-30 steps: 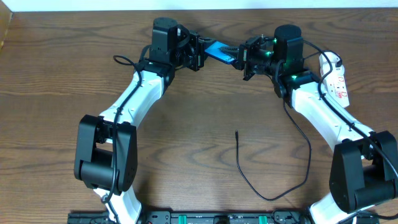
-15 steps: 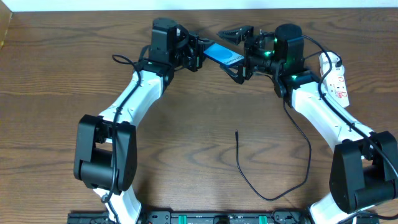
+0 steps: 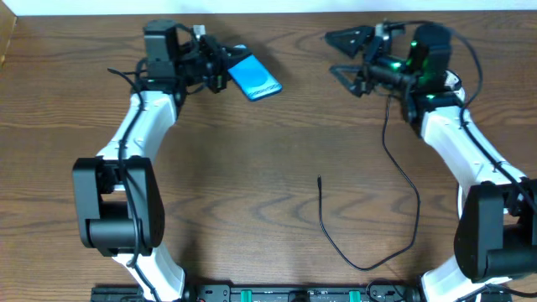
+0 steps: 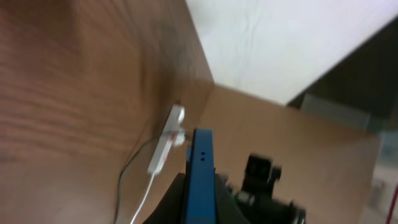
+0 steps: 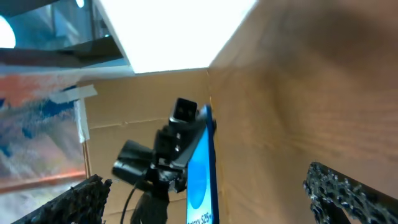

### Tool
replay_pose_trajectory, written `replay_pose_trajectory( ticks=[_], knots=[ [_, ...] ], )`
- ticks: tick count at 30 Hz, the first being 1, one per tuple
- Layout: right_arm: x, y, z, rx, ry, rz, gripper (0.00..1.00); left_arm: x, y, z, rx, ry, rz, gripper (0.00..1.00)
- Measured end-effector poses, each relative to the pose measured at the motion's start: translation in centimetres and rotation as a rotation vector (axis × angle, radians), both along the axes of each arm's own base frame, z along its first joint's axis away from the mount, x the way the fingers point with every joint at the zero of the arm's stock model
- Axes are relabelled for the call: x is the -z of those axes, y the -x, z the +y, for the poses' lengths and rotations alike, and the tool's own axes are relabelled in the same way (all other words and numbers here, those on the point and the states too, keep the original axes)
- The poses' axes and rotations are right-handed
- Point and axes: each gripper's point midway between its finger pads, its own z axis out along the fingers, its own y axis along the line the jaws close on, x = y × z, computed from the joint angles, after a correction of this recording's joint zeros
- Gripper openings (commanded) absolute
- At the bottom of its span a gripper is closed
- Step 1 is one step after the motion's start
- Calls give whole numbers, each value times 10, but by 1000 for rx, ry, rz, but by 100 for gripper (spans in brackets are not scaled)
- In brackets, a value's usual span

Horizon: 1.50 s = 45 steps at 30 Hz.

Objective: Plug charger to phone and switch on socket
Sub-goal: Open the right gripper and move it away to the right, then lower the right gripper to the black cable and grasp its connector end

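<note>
L gripper [image 3: 223,69] is clamping one end of the phone [image 3: 253,77], w/ the blue screen facing up and the rest sticking out past the fingers. R gripper [image 3: 346,55] is hanging wide open w/ nothing in it, well apart from the phone, off to its right. Charger [image 3: 320,201] is lying loose on the table btwn the arms, far from both grippers. Socket [image 4: 163,149] is lying by the R arm.

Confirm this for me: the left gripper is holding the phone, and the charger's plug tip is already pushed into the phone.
The plug part is wrong. The left gripper does hold the phone, but the charger is not plugged in. Its tip lies loose on the table, well away from the phone, as the overhead view shows.
</note>
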Motion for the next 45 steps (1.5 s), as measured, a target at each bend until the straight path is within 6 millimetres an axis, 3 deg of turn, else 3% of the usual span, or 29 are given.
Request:
replay_pose_trajectory(
  ticks=[4, 10, 17, 21, 26, 30, 34, 45],
  knots=[
    [-20, -7, -16, 1, 14, -153, 99, 2, 14, 2, 79, 10, -14, 7],
    [-30, -11, -25, -3, 47, -208, 99, 6, 26, 0, 140, 9, -20, 7],
    [-15, -16, -38, 54, 186, -31, 99, 5, 29, -1, 161, 5, -45, 7],
    [-7, -15, -49, 120, 373, 41, 99, 5, 29, 0, 163, 4, -49, 7],
    [-4, -11, -50, 154, 602, 17, 99, 5, 29, 0, 167, -3, -64, 7],
    [16, 6, -45, 120, 746, 54, 99, 5, 29, 0, 169, -6, -70, 7],
    [44, 39, -44, 57, 900, 166, 99, 5, 28, 0, 168, -7, -71, 7],
    [78, 110, -22, -150, 1068, 322, 99, 5, 29, 0, 169, -7, -72, 7]
  ],
)
